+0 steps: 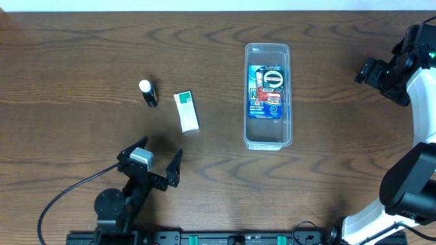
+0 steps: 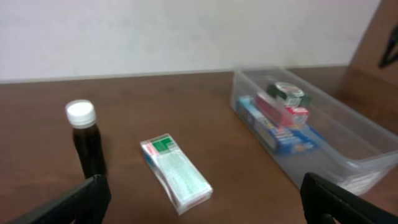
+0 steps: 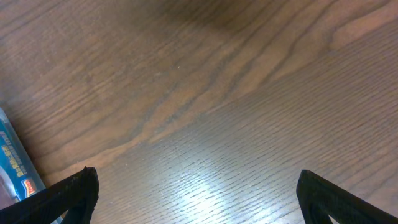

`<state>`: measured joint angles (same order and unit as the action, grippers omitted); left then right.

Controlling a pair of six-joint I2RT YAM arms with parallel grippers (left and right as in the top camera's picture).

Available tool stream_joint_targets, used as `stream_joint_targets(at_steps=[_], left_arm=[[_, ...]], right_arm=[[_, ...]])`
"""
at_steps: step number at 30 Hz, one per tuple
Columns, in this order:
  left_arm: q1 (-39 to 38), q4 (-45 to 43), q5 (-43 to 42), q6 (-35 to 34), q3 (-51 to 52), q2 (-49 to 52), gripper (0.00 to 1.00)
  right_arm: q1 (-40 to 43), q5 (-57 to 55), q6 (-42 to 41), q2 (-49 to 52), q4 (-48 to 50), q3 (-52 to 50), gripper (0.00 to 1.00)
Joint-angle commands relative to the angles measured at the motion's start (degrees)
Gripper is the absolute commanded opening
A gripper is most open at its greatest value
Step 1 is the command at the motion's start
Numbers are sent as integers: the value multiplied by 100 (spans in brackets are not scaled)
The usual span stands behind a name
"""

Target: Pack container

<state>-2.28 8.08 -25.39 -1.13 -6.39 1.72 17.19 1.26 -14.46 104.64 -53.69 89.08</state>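
The container (image 1: 267, 139) is a long clear plastic bin right of the table's middle; it also shows in the left wrist view (image 2: 348, 134). Inside lie a blue packet (image 1: 264, 102), a red packet (image 2: 283, 112) and a round dark tin (image 1: 272, 79). A green-and-white box (image 1: 185, 111) lies left of it, seen too in the left wrist view (image 2: 177, 174). A dark bottle with a white cap (image 1: 148, 93) lies further left. My left gripper (image 1: 151, 162) is open and empty, short of the box. My right gripper (image 1: 370, 71) is open and empty at the far right.
The wooden table (image 1: 82, 54) carries everything. A black cable (image 1: 61, 197) curves from the left arm's base at the front left. The right wrist view shows bare wood (image 3: 205, 106) and a sliver of the blue packet (image 3: 15, 162) at its left edge.
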Motion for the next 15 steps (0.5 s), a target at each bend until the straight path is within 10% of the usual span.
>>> stream_joint_targets(at_steps=[1,9,15], left_arm=[[35,487,20,-153,-1054,437,98],[33,3344,337,-155,-4395,3244,98],[-46,3679,-308,-586,-5661,4363,98]], right_arm=[[11,-39,-26,11,11,-33,99],[9,-39,-26,11,11,-33,99],[9,-39,-26,11,11,-33,99]])
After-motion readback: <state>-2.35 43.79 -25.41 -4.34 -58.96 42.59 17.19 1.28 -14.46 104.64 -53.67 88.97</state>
